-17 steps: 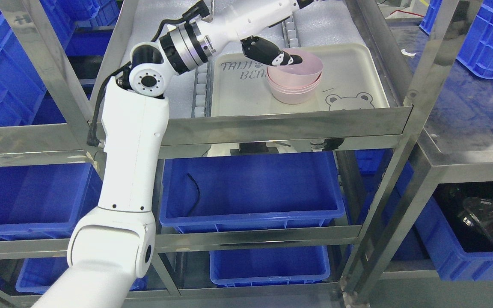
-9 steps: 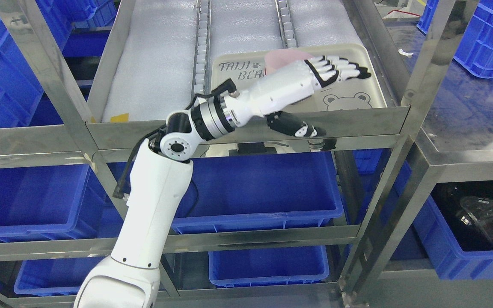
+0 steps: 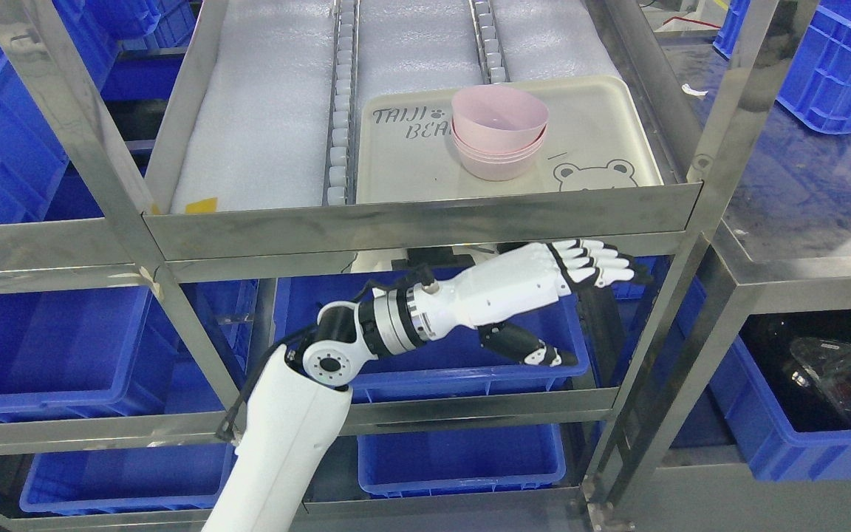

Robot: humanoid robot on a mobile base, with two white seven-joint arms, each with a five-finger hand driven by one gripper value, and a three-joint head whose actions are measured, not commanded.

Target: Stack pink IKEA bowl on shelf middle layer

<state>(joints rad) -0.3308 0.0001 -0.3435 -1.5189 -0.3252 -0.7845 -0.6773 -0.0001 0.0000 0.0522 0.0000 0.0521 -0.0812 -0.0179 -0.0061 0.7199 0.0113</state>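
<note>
Where the shelf starts, left of the tray: white foam liner along the middle layer. Below and left of the tray, left arm rising from the bottom edge, shoulder end cut off. On the tray, near its middle: pink bowl seated in a nested stack of matching bowls, upright, rim level, touched by nothing. Judged stacked already, on the middle layer. Below the tray's right half and under the steel rail, in front of a blue bin: left hand, well apart from the bowl, fingers stretched flat, thumb hanging loose, grasping nothing.

Handling, as a guess: thin plastic, so light and stiff, smooth-walled and fairly slippery, not easily broken. Best taken at the rim, thumb inside and fingers outside on the near wall, or cupped around the flare. Nested so closely, likely to drag the bowl beneath up with it.

Hard to make out: number of bowls under the top one, perhaps two or three, only rims showing. Tray lettering cut short behind the stack. Right arm nowhere in the frame. Far right of the tray and lower, something dark and glossy in a bin, not identifiable
</note>
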